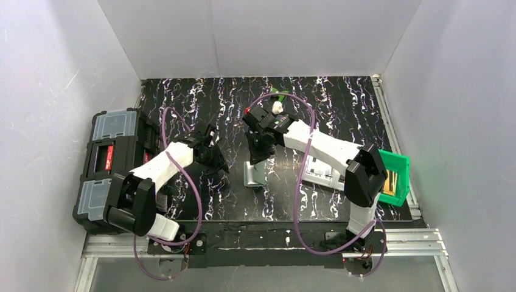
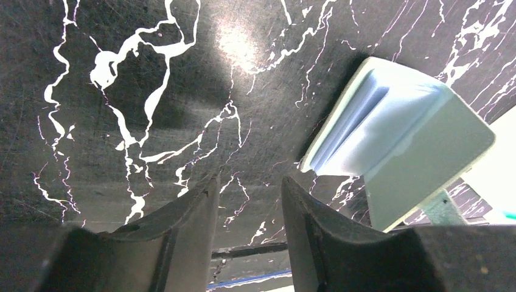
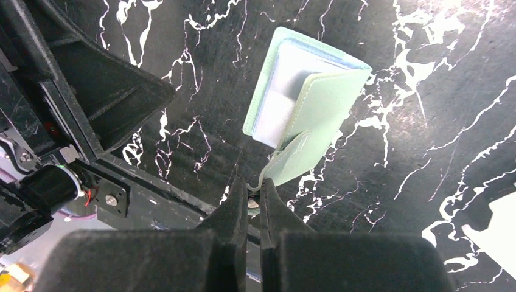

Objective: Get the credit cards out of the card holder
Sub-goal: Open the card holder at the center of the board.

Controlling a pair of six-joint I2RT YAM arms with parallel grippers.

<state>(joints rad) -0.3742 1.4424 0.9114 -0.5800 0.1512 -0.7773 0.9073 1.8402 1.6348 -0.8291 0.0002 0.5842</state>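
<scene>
The grey-green card holder (image 1: 254, 174) lies on the black marbled table, half open. My right gripper (image 3: 254, 185) is shut on its snap tab (image 3: 287, 163) and holds the front flap (image 3: 316, 115) up off the pockets. Pale credit cards (image 3: 281, 100) show stacked inside the open holder; they also show in the left wrist view (image 2: 356, 125). My left gripper (image 2: 249, 182) is open and empty, low over the table just left of the holder (image 2: 426, 152), not touching it. In the top view the left gripper (image 1: 219, 164) is left of the holder and the right gripper (image 1: 258, 155) is at its back edge.
A big black toolbox (image 1: 109, 164) stands at the left edge. A white tray (image 1: 319, 171) lies right of the holder, and a green bin (image 1: 395, 176) sits at the right edge. A small green and white item (image 1: 278, 97) lies at the back.
</scene>
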